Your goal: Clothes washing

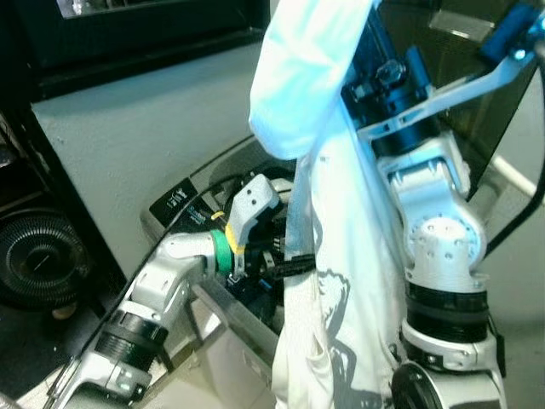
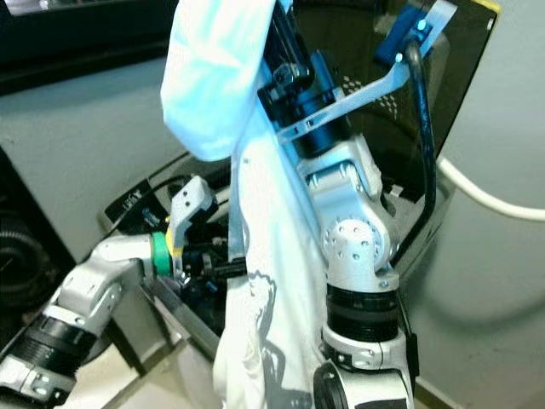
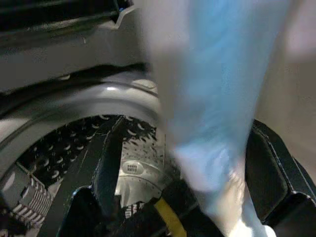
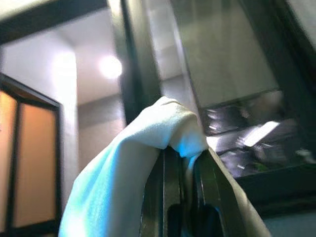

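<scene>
Overhead, upper centre of the head views: right gripper (image 4: 183,163) raised high, long black fingers (image 4: 163,197) nearly closed, pinching a fold of the white cotton T-shirt with grey printed graphic (image 1: 328,281). Cloth draped over the fingertips, bunched at top of frame, hanging straight down through frame centre to the bottom edge. Silver right arm (image 1: 438,256) upright on the right side of frame, just behind the hanging cloth.

Lower left of frame: silver left arm (image 1: 149,298) reaching diagonally toward centre, green band at wrist. Left gripper (image 1: 277,256) at the rim of the top-loading washing machine with dark grey lid surround (image 1: 183,200), over the opening. Fingertips against the hanging T-shirt; opening of fingers cannot be told, tips partly covered by cloth. Left wrist view: blurred pale cloth across the right half, perforated metal drum (image 3: 69,148) with grey agitator plate below.

Tinted transparent machine lid (image 1: 502,111) standing open, upper right of frame. Black round fan with grille (image 1: 38,256) at left edge, on the floor beside the machine. Pale grey wall (image 1: 128,128) behind. White hose (image 2: 485,196) at right, against the wall.
</scene>
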Robot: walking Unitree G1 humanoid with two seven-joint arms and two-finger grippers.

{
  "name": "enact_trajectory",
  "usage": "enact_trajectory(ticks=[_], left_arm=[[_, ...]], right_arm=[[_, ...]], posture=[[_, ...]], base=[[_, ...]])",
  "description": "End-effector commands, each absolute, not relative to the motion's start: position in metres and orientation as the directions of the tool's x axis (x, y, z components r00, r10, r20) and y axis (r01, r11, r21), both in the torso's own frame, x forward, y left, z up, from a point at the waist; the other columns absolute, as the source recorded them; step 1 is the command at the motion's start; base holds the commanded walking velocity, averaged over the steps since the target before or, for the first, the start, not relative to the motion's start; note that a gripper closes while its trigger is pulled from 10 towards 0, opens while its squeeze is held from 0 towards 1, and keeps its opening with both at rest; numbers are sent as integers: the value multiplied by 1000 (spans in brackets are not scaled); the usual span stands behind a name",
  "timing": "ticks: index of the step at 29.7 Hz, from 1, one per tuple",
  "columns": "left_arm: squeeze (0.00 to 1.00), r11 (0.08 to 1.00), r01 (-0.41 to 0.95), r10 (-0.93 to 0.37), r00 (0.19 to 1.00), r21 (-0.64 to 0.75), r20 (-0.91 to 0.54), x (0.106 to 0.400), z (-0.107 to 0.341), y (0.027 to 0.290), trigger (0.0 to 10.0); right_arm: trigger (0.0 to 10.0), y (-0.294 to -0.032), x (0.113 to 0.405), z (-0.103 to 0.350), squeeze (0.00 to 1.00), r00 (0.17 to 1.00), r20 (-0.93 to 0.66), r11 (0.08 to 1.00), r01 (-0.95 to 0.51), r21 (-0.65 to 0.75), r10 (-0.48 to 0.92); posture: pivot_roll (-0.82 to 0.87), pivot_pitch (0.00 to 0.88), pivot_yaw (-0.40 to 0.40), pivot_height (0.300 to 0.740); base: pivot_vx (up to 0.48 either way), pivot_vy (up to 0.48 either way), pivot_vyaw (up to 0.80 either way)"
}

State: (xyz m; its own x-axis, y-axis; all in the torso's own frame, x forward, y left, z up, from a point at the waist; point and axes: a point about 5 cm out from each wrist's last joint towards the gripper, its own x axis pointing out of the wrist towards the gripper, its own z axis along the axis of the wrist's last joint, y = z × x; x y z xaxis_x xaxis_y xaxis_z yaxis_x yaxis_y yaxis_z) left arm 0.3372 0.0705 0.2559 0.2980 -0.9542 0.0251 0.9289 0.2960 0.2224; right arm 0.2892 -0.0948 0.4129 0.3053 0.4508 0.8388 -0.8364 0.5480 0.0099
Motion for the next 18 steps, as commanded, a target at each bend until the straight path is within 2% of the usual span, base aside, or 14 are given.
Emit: enact_trajectory(ticks=[1,6,8,12,14,16,18], left_arm=[[0,295,918,-955,286,266,72,329,267,69,10000],[0,294,903,-956,277,314,99,313,269,62,10000],[0,262,915,-965,241,306,106,299,265,58,10000],[0,234,928,-971,209,291,114,289,263,56,10000],[0,212,942,-975,184,262,125,279,259,52,10000],[0,212,942,-975,184,262,125,279,259,52,10000],[0,202,950,-976,175,240,129,272,255,48,10000]], right_arm=[[10000,-94,299,401,0,384,803,624,-781,19,455],[10000,-93,318,375,0,517,736,754,-657,13,437],[10000,-93,330,359,0,598,697,840,-543,-11,396],[10000,-94,335,349,0,634,680,881,-471,-37,367],[10000,-95,335,344,0,656,685,922,-382,-62,318],[10000,-95,335,344,0,656,685,922,-382,-62,318],[10000,-98,335,344,0,663,704,953,-295,-70,257]], posture=[[-73,82,104,740],[-60,85,101,740],[-56,86,98,740],[-46,86,93,740],[-41,87,91,740],[-41,87,91,740],[-43,84,96,740]], base=[[0,0,0],[0,0,0],[0,0,0],[0,0,0],[0,0,0],[0,0,0],[0,0,0]])
